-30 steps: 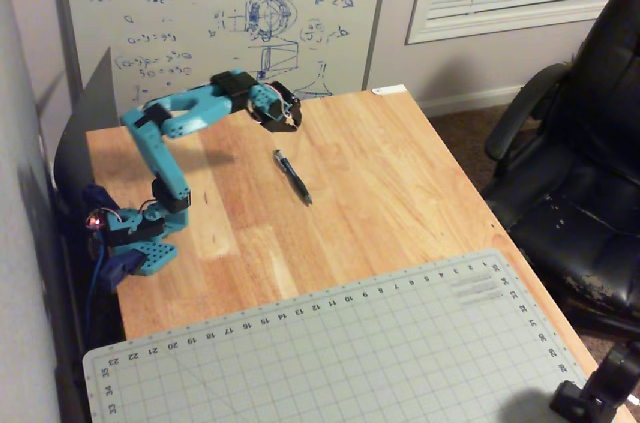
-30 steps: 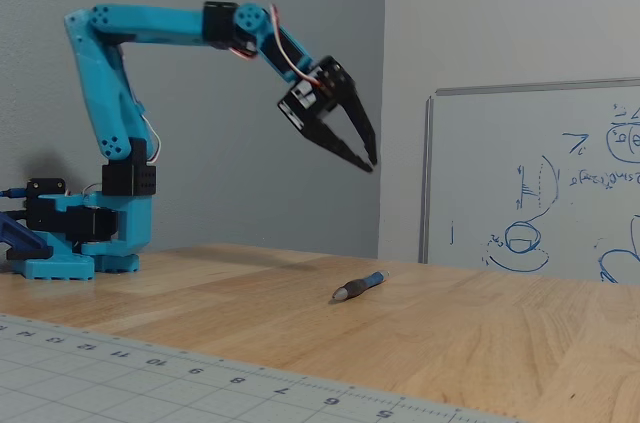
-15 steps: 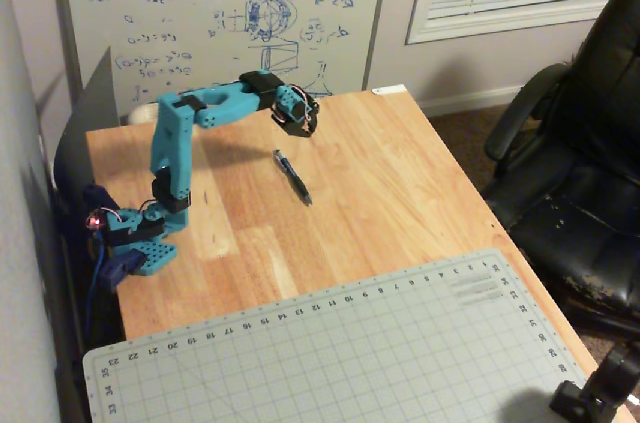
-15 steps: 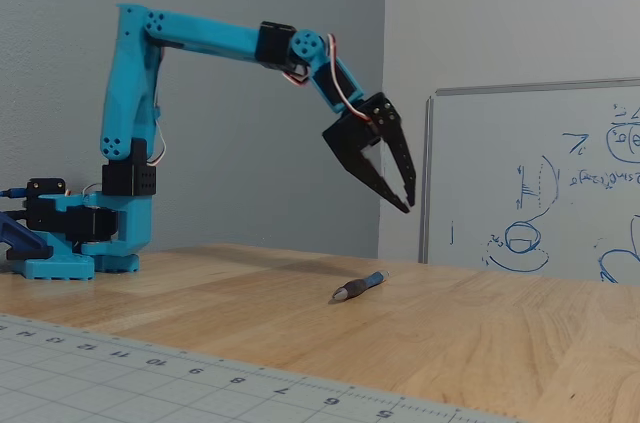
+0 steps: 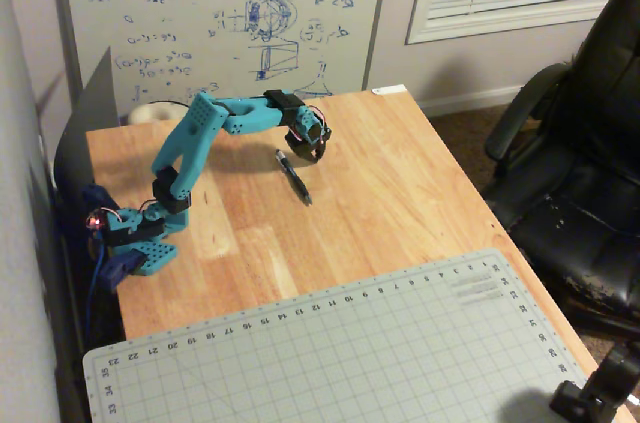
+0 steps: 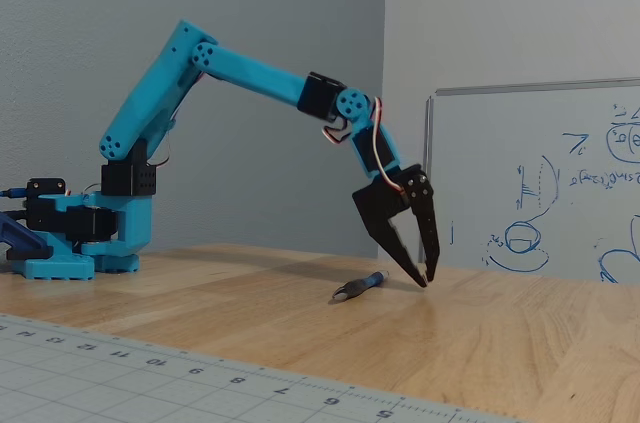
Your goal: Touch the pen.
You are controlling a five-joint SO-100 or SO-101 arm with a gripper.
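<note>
Blue plastic links of the arm stretch out from its base and bend down at the wrist, so the black end effector points at the wooden desk with its tips just above the surface or perhaps grazing it — the low side-on fixed view does not settle which. Its two fingers stand moderately apart and hold nothing; the gap narrows toward the tips.

In that same fixed view the pen lies flat on the desk just left of the end effector tips, its dark blue barrel end nearest them and its lighter grey tip farther left and toward the camera. A small gap seems to separate pen and fingertips, though contact cannot be ruled out.

From the higher fixed view the end effector hangs right beside the upper end of the pen, which runs diagonally away from it, down and to the right across the bare wood. Farther from the end effector, toward the camera, a grey gridded cutting mat covers the near part of the desk. Behind the end effector a whiteboard with blue sketches leans at the wall, and off to the right stands a black office chair.
</note>
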